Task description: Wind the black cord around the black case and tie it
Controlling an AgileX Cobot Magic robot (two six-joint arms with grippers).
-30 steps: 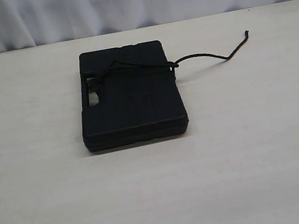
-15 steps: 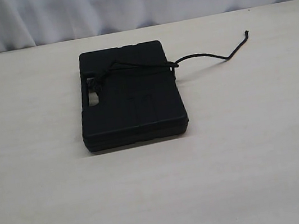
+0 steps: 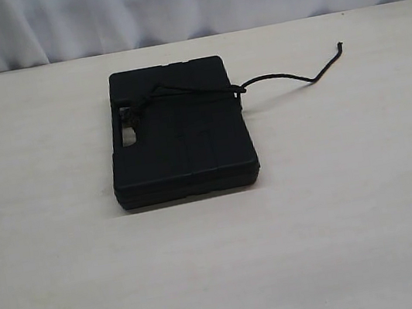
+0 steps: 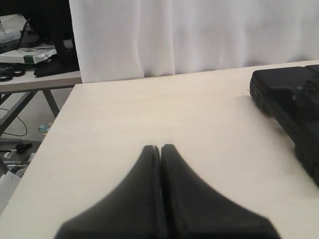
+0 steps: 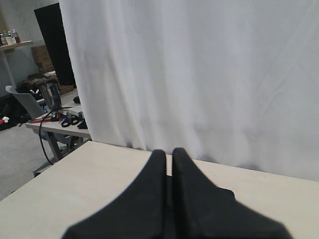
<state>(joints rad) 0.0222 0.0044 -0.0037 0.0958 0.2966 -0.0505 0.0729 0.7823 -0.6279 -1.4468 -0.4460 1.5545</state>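
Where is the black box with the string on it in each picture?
Exterior view: the black case lies near the middle of the table.
Left wrist view: the black case is cut off at the picture's edge, off to one side of the left hand.
Right wrist view: not in it.
Shared landmark: the white curtain behind the table.

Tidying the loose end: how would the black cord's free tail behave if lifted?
The black cord probably has some spring: its tail arcs above the table, shadow beneath, not limp. Thin, so likely light and bendable. It crosses the black case, apparently knotted, so pulling may drag that case.
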